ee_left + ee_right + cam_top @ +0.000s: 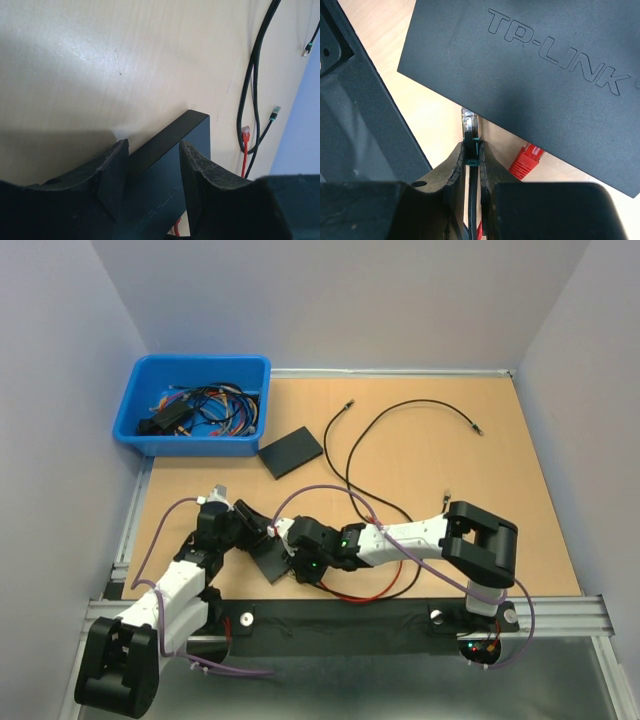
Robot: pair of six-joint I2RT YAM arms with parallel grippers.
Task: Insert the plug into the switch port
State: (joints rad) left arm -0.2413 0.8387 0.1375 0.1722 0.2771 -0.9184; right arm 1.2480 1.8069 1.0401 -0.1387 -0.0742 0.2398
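Observation:
A black TP-LINK switch [530, 65] is held tilted above the table, with my left gripper [152, 152] part open around its edge, one finger [114, 172] on each side. From above, the switch [268, 558] sits between the two grippers near the table's front. My right gripper [472, 150] is shut on the plug [469, 122], which is clear with a teal boot and a black cable. The plug's tip meets the switch's lower edge; the port itself is hidden. A red plug [526, 161] lies just under that edge. The right gripper [298, 552] is close beside the left gripper [262, 535].
A second flat black box [290, 452] lies behind the grippers. A blue bin [195, 405] full of cables stands at the back left. Loose black cable [400, 410] loops across the middle of the table, and a red cable [350, 592] curves near the front edge.

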